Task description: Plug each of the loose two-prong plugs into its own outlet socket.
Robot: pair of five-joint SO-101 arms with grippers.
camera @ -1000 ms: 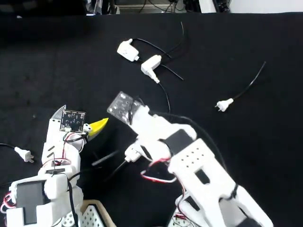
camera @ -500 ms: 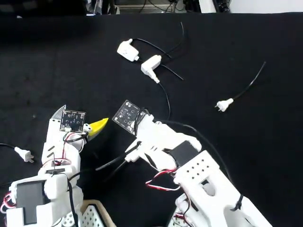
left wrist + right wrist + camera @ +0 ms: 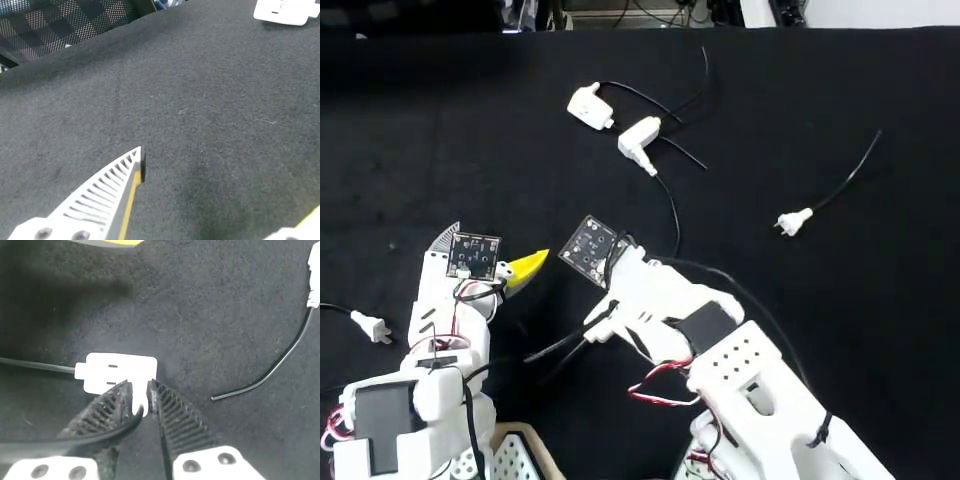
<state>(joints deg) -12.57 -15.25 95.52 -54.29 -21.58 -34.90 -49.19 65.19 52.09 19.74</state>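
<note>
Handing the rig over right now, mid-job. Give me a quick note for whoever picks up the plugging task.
Left end effector: open, empty, above bare table.
Right end effector: shut on a small white plug, held at the edge of a white outlet socket whose two slots show empty.
Right-side plug and left-side plug lie loose on the table; two white corded pieces lie at the far side.
Done: two plugs seated in the far-side outlet sockets.
Left: seat the held plug, then the loose ones.
</note>
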